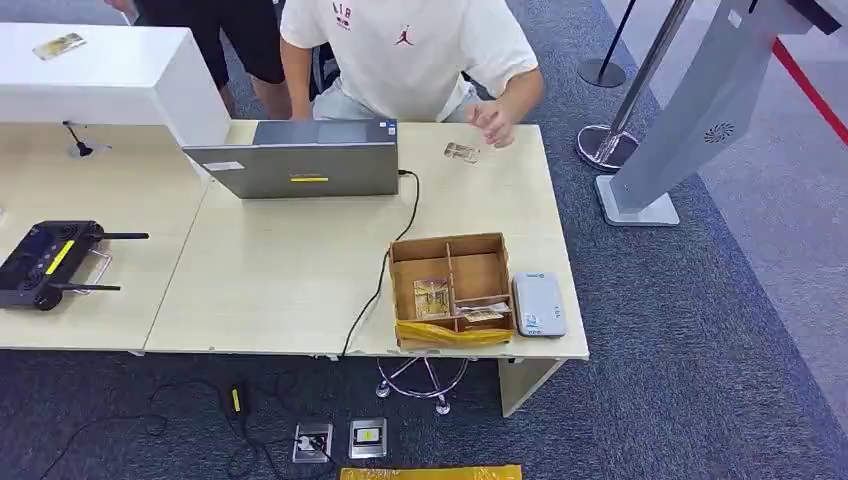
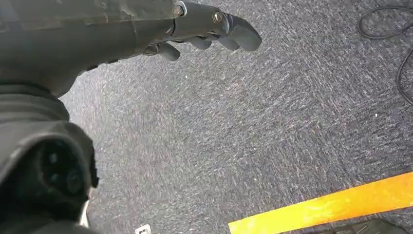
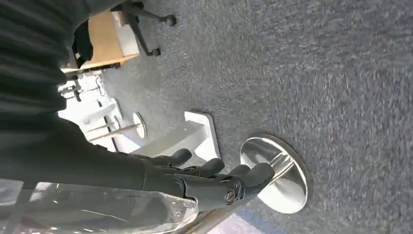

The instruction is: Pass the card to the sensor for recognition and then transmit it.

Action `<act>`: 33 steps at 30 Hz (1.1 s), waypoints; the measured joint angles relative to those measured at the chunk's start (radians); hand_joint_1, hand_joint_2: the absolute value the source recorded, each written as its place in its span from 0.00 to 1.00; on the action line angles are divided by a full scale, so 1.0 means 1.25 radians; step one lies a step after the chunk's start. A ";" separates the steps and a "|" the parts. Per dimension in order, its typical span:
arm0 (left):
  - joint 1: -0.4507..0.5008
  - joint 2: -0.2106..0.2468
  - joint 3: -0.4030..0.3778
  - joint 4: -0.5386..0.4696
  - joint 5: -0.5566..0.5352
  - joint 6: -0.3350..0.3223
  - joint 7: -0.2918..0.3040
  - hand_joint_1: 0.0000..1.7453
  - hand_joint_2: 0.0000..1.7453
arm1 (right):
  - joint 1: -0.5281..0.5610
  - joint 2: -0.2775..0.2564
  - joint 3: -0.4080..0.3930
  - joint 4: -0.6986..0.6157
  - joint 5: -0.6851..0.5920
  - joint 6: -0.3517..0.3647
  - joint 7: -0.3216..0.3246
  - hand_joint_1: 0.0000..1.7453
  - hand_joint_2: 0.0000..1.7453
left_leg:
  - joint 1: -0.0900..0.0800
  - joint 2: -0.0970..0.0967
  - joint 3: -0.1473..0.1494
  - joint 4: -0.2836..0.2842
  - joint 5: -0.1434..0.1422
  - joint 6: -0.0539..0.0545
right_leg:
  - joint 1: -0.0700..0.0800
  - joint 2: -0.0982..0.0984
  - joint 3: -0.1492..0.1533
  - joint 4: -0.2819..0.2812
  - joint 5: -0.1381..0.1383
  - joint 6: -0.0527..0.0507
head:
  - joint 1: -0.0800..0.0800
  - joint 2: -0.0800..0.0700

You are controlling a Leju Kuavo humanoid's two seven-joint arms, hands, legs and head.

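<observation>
Cards (image 1: 432,297) lie in a wooden box (image 1: 450,248) at lower centre of the table (image 1: 280,280), beside a grey sensor (image 1: 538,303), ready for pickup. Left hand (image 2: 214,29) and right hand (image 3: 214,178) hang over carpet, fingers loosely apart, holding nothing.
</observation>
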 joint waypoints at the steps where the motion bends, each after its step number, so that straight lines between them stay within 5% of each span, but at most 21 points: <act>1: 0.000 0.000 0.000 0.000 -0.001 0.000 0.000 0.00 0.00 | 0.000 0.002 0.000 0.001 0.003 0.004 0.000 0.00 1.00 | 0.000 0.000 0.000 0.000 0.000 0.000 | 0.000 0.000 0.000 0.000 0.000 0.000 | 0.000 0.000; 33: -0.003 -0.010 -0.002 0.000 -0.011 0.002 0.000 0.00 0.00 | 0.001 0.080 0.056 0.023 0.032 0.048 -0.045 0.00 1.00 | 0.000 0.000 0.000 0.000 0.000 0.000 | 0.000 0.000 0.001 0.000 0.000 0.000 | 0.000 0.000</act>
